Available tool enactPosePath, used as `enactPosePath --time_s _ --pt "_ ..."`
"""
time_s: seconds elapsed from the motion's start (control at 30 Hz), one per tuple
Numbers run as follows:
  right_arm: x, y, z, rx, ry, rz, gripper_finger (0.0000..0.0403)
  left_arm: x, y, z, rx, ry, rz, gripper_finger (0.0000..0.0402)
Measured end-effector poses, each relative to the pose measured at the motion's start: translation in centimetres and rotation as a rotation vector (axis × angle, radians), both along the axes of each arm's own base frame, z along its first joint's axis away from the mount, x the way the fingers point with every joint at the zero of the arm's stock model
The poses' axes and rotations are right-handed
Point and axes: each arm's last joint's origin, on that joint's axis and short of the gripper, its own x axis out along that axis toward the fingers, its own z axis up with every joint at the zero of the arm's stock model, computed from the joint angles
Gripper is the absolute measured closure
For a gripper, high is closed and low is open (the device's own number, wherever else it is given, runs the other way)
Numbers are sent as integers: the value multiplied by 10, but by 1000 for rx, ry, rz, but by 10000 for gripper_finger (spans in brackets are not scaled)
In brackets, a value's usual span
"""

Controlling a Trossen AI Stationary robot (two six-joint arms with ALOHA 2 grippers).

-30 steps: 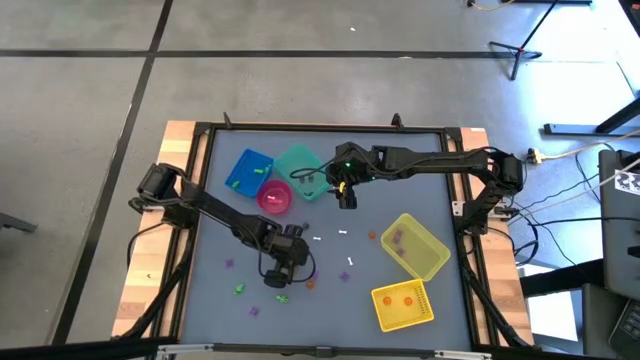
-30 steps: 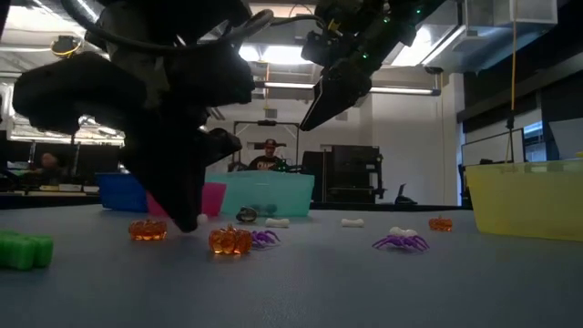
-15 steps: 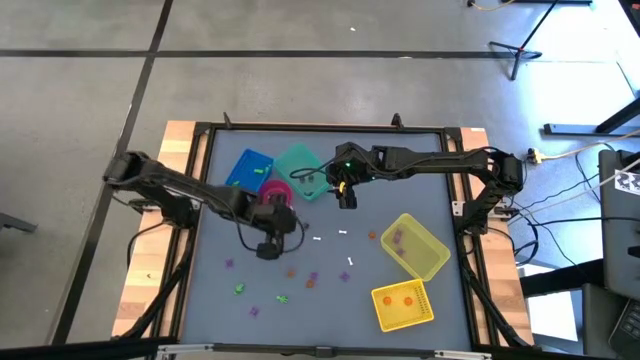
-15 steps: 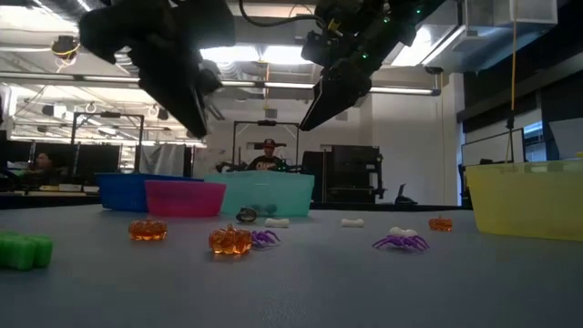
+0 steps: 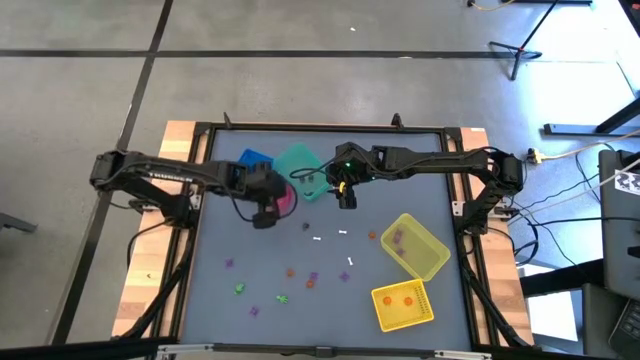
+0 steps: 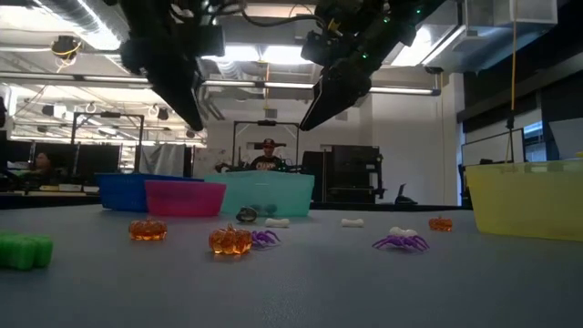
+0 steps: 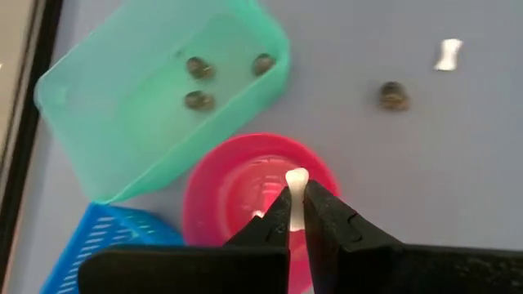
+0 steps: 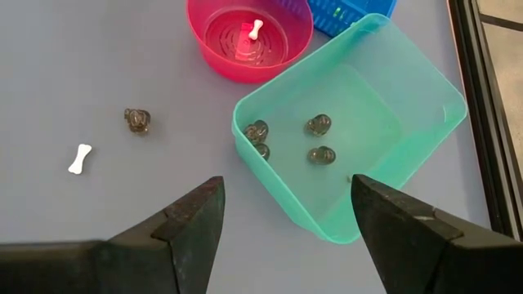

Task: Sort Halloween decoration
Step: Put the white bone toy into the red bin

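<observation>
- The left gripper (image 7: 296,214) hung above the pink bowl (image 7: 214,189), its jaws pinching a small white bone-shaped trinket (image 7: 296,181) that stuck out past the tips.
- Another white bone (image 8: 256,29) already lay on the ribbed floor of the pink bowl.
- Just beside the pink bowl, on the side away from the left arm, sat the teal bin (image 8: 425,106), a translucent rounded rectangular tub holding four dark grey lumpy trinkets (image 8: 319,125).
- A blue bin (image 5: 250,161) with a grid-patterned floor touched the pink bowl's rim, beyond it from the jaws.
- The right gripper (image 8: 286,216) hovered above the counter (image 5: 440,170) at the near edge of the teal bin, its jaws spread wide and empty.
- Between the two grippers, on the bare grey counter, lay one dark grey trinket (image 8: 137,121) and a loose white bone (image 8: 79,158).
- Farther out from both jaws, small purple spiders (image 6: 399,241), clear orange pumpkins (image 6: 230,240) and a green piece (image 6: 22,251) were scattered over the counter.
- Two yellow bins stood well apart from both jaws, the tilted one (image 5: 416,246) holding purple pieces and the gridded one (image 5: 401,305) holding orange pieces.
- No writing was legible anywhere.
</observation>
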Motion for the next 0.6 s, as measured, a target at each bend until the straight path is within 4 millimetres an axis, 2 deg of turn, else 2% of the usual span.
enactPosePath --time_s 0.33,0.6 --pt "0 0 0 4 4 -4 139 -4 22 -2 27 12 101 393" --pt "0 0 0 6 4 -6 139 -4 26 -2 14 6 145 346"
